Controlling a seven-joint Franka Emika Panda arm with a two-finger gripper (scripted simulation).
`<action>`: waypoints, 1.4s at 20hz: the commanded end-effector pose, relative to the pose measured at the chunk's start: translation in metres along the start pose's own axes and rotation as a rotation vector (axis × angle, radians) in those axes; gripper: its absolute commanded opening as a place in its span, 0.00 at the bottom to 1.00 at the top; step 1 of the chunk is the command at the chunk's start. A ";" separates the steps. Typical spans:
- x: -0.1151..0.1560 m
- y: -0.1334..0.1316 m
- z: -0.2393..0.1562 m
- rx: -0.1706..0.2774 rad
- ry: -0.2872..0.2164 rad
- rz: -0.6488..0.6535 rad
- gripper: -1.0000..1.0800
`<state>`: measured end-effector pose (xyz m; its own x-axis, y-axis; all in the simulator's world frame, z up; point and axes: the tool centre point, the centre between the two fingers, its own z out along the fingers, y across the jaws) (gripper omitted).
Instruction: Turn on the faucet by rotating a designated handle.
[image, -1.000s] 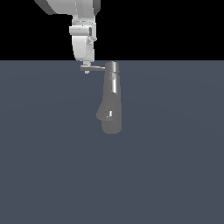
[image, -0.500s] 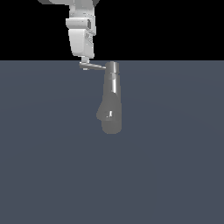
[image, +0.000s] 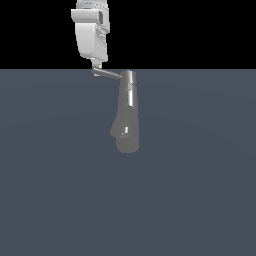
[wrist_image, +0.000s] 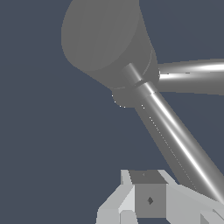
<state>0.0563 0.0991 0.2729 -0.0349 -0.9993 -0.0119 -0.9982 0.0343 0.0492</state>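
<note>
Faucet (image: 127, 112): grey metal body with a bulging spout on the side toward the exterior view's left and a short cap at its upper end; it is the landmark for every entry below.
Handle (image: 108, 74): thin straight rod leaving the faucet just under the cap and reaching toward the exterior view's left, its outer tip slightly higher than its root.
Gripper (image: 97, 66): white, hanging over the handle's outer tip, well clear of the faucet body; the fingers (wrist_image: 148, 199) sit at the rod's far end in the wrist view.
Jaws: cannot tell whether spread or closed (the exterior view shows the fingertips only as a small stub below the hand, and the wrist view shows only one blocky finger part beside the rod).
Contact: gripper and handle (wrist_image: 175, 135) look touching or nearly so at the tip; which side of the rod bears the finger is not readable.
Step in hand: judged to be pushing the rod about the faucet (wrist_image: 107, 39) axis, with rotation probably incomplete.
Risk, slip off the tip: contact lies at the very end of a rounded, glossy rod, so a push that drifts outward from the faucet could let the finger slide past the tip and lose the handle.
Risk, wrong arc: a straight-line push would leave the handle's circular path about the faucet, breaking contact or jamming the finger against the rod.
Risk, riding over: a finger set too high above the rod could skate across it without turning it.
</note>
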 end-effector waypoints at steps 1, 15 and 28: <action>-0.008 0.013 0.000 -0.012 0.000 -0.012 0.00; 0.027 0.038 -0.014 -0.005 0.000 -0.006 0.00; 0.056 0.074 -0.027 -0.012 0.000 -0.012 0.00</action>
<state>-0.0143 0.0524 0.3018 -0.0159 -0.9998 -0.0144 -0.9982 0.0150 0.0579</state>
